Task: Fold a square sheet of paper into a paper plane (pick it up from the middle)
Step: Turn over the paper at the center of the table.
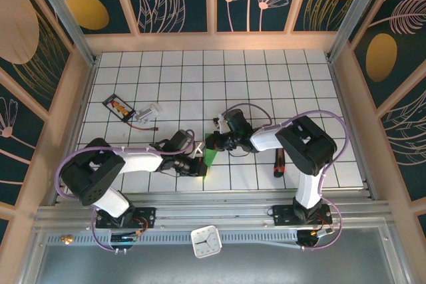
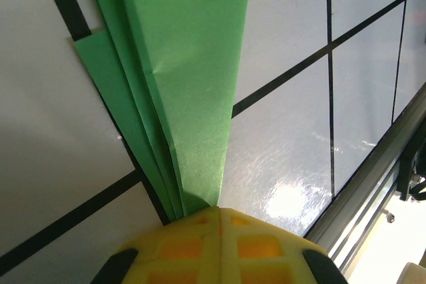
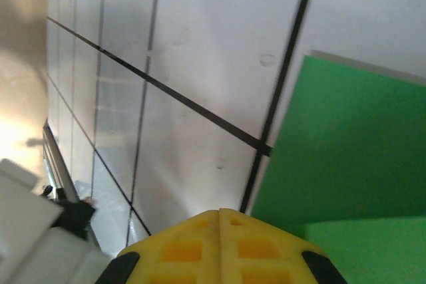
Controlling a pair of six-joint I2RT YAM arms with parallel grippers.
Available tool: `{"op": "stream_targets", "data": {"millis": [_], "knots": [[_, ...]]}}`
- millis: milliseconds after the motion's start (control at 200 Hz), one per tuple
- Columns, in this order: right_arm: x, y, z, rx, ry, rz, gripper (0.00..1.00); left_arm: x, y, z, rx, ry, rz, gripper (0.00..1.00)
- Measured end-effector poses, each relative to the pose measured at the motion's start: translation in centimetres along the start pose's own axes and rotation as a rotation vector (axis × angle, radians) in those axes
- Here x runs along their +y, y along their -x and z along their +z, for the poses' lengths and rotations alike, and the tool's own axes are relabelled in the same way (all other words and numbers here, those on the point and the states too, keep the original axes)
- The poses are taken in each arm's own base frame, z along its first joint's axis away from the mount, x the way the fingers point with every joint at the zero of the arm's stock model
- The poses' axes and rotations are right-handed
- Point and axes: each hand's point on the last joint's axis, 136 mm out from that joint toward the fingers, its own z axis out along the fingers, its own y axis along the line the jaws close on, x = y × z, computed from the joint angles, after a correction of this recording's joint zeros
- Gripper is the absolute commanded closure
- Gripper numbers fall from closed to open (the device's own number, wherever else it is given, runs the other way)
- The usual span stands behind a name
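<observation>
The paper plane (image 2: 186,64) is a narrow, creased bright-green shape lying on the white grid table (image 2: 299,131), with layered folds along its left side. It tapers to a point right at my left gripper (image 2: 219,209), whose yellow pads (image 2: 253,244) are shut and sit on that narrow end. I cannot tell whether any paper is pinched between them. From above, a small green patch of the paper plane (image 1: 211,158) shows between my left gripper (image 1: 200,167) and my right gripper (image 1: 210,143). My right gripper (image 3: 219,211) is shut, low over the table beside the flat green paper (image 3: 353,157).
A black packet with orange items (image 1: 120,107), a white part (image 1: 151,110) and a red cable (image 1: 143,125) lie at the back left. A red-and-black tool (image 1: 279,162) lies by the right arm. The metal front rail (image 2: 373,184) runs close to the left gripper.
</observation>
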Motion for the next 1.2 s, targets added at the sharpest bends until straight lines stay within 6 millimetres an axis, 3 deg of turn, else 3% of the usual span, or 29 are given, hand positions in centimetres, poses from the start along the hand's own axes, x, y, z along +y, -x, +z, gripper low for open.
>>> {"op": "stream_targets", "data": {"millis": [210, 375, 470, 550, 676, 841, 991, 1046, 1201], "knots": [[-1.4, 0.9, -0.4, -0.001, 0.011, 0.036, 1.00, 0.0, 0.2, -0.2, -0.015, 0.009, 0.000, 0.97], [-3.6, 4.4, -2.4, -0.083, -0.003, 0.073, 1.00, -0.1, 0.5, -0.7, -0.040, 0.020, -0.015, 0.72], [-4.7, 6.2, -4.2, -0.136, -0.025, 0.084, 1.00, -0.8, 1.0, -1.4, -0.070, 0.004, -0.015, 0.64], [-3.9, 6.7, -5.6, -0.164, -0.040, 0.060, 1.00, -1.7, 1.8, -2.1, -0.114, -0.015, -0.004, 0.58], [-1.0, 5.8, -7.4, -0.210, -0.078, -0.008, 0.90, -2.8, 3.5, -3.6, -0.204, -0.042, 0.000, 0.52], [1.4, 3.2, -6.9, -0.221, -0.196, -0.072, 0.73, -1.4, 6.6, -4.9, -0.306, -0.028, -0.067, 0.63], [0.4, 1.4, -5.8, -0.219, -0.359, -0.038, 0.66, 0.3, 8.7, -4.2, -0.323, 0.006, -0.141, 0.75], [0.0, 1.1, -5.6, -0.225, -0.391, -0.023, 0.60, 0.4, 9.3, -3.7, -0.317, 0.012, -0.142, 0.78], [-1.3, 0.6, -5.0, -0.228, -0.432, 0.046, 0.52, 0.3, 10.7, -3.1, -0.314, 0.024, -0.128, 0.79]]}}
